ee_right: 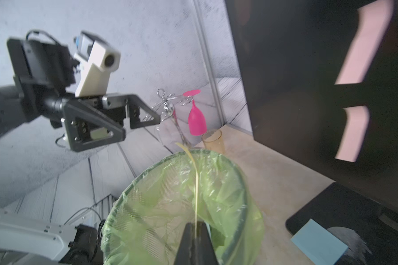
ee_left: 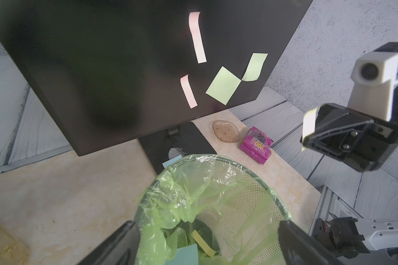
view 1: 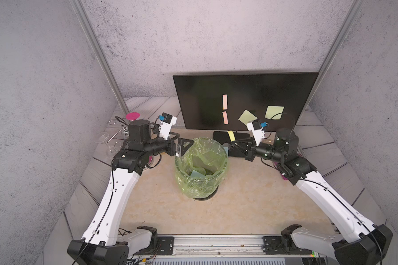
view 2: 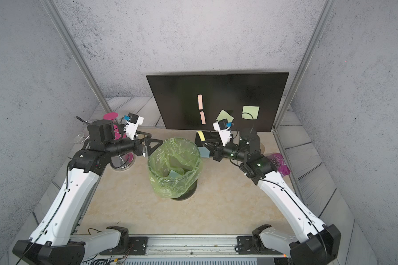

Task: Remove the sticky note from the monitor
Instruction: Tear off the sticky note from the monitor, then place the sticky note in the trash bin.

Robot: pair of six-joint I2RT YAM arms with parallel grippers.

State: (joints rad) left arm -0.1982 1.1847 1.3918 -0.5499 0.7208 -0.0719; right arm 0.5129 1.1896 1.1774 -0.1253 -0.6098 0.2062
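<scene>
Already off the screen, a narrow yellow sticky note (ee_left: 309, 124) is pinched in the closed right end effector (ee_right: 196, 227), near the rim of the green-lined bin (ee_left: 239, 183). Behind it the monitor (view 1: 205, 96) stands at the back of the table, with pink and green notes on its screen. The left end effector (ee_right: 140, 125) hovers with jaws apart. This looks like the disposal step. Next comes moving over the bin's mouth and releasing, though the adhesive may cling to a pad.

Black monitor (view 1: 205, 96), pink strips (view 1: 225, 101), pale green notes (view 1: 274, 112), yellow strip (ee_right: 196, 188), green liner (view 1: 199, 183) in mesh bin (ee_left: 246, 181), beige marbled tabletop (view 1: 239, 211)
</scene>
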